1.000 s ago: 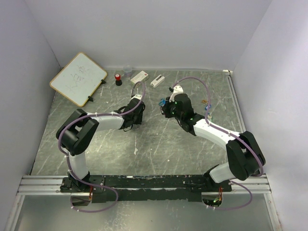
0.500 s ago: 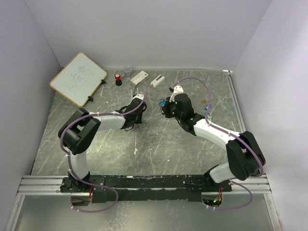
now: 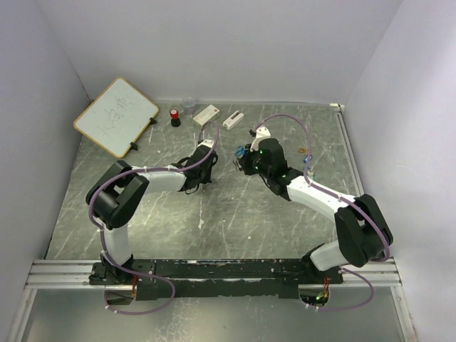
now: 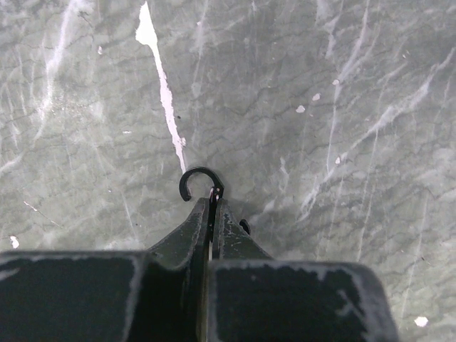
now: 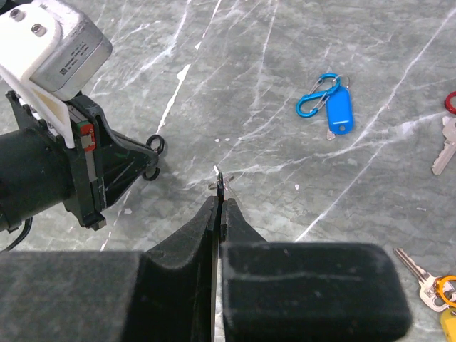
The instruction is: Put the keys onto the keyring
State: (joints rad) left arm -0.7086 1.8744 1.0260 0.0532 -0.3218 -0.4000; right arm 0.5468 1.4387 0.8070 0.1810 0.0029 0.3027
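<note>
Grey counter (image 3: 235,214) from above: the left hand (image 3: 202,181) and right hand (image 3: 244,158) sat near each other, with loose keys (image 3: 306,157) well apart to the right.

Left wrist: that hand was clamped on the black keyring (image 4: 199,182), whose open end poked past the tips.

Right wrist: that hand pinched what looked like a thin key (image 5: 219,182) edge-on, and a blue tag (image 5: 335,108) lay beyond. With so slight a grip, the key could twist, slip or miss the gap on meeting the keyring.

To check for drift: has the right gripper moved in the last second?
No. In the top view the right gripper keeps the same gap to the nearer white block.
</note>
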